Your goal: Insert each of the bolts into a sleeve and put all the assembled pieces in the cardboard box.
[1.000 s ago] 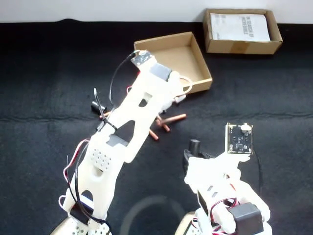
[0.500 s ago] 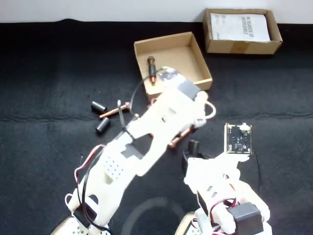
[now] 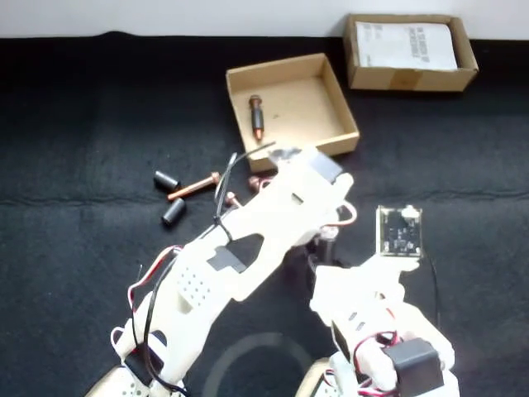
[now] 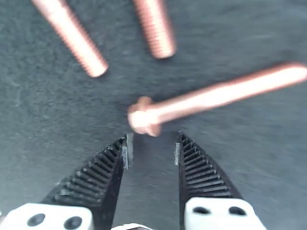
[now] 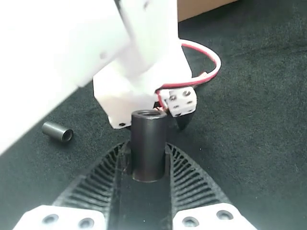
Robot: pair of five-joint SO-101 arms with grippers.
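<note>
Left wrist view: bolt-pickup step. Open left pincer just short of head of bolt, mid-surface. Right pincer clamped on upright sleeve. Next: close on bolt, lift, align over sleeve bore.

The black-clothed table bears a bolt crosswise just ahead of the left gripper, two more bolts beyond; well to its left a lone bolt and two sleeves; past it the cardboard box, a second box farther.
</note>
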